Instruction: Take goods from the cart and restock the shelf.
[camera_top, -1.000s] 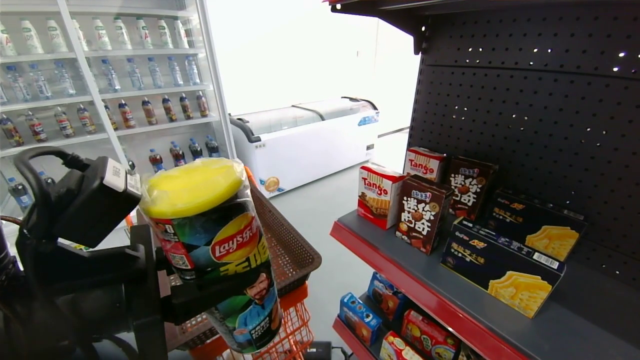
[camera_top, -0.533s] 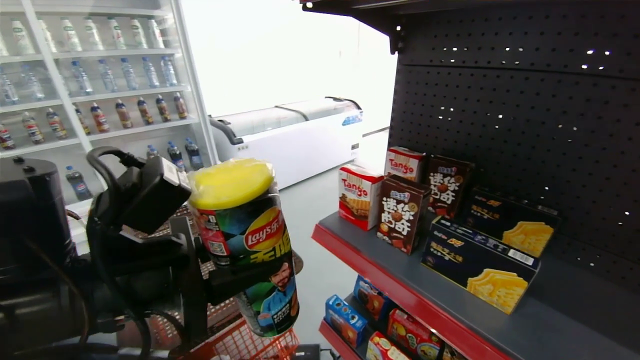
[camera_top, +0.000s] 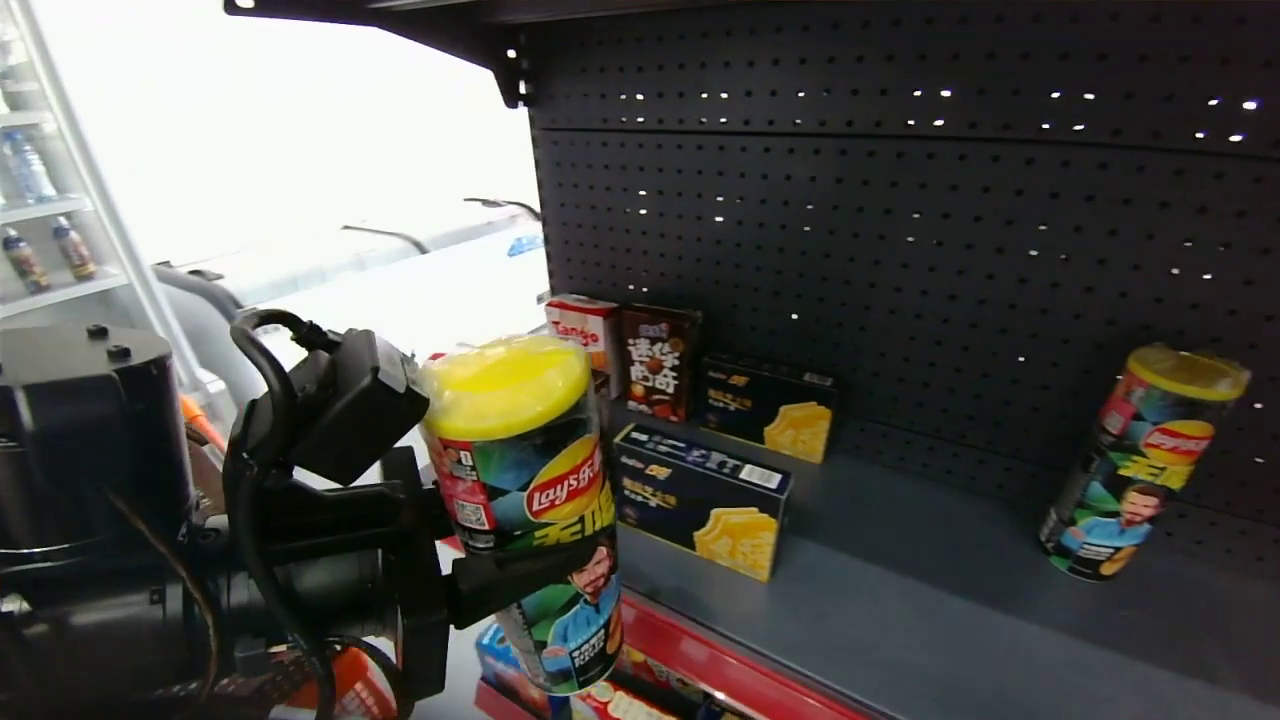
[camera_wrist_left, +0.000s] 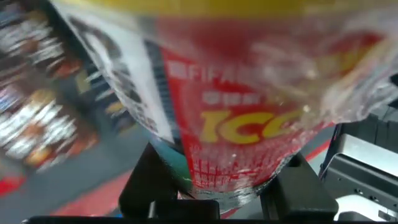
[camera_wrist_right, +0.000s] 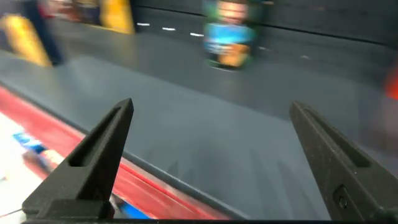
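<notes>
While the left gripper (camera_top: 480, 570) is clamped around the lower half of a yellow-lidded chip canister (camera_top: 520, 500), the canister stands roughly upright off the left front corner of the grey shelf (camera_top: 900, 620), out beyond its red front lip (camera_top: 700, 650) and not resting on it. Its base is in full view against the goods of the tier below the shelf, which are too crowded to name. In the left wrist view the canister (camera_wrist_left: 249, 124) is smeared and very near, with a dark finger on either side of it; the left gripper (camera_wrist_left: 224, 193) pinches its plastic-wrapped wall.

The right gripper (camera_wrist_right: 211, 109) hangs with its two fingers spread wide and nothing between them, over the bare front part of the shelf (camera_wrist_right: 186, 93).

A second, matching chip canister (camera_top: 1140, 460) stands at the right rear of the shelf against the pegboard back panel (camera_top: 900, 250); in the right wrist view it (camera_wrist_right: 230, 37) is only a blur.

On the left part of the shelf, a dark blue cracker box (camera_top: 700, 495) lies nearer the front and another (camera_top: 768, 405) behind it. Farther left at the rear stands a brown snack box (camera_top: 660, 360), and just beside it a red-and-white wafer box (camera_top: 585, 330), half hidden behind the held canister's lid.
</notes>
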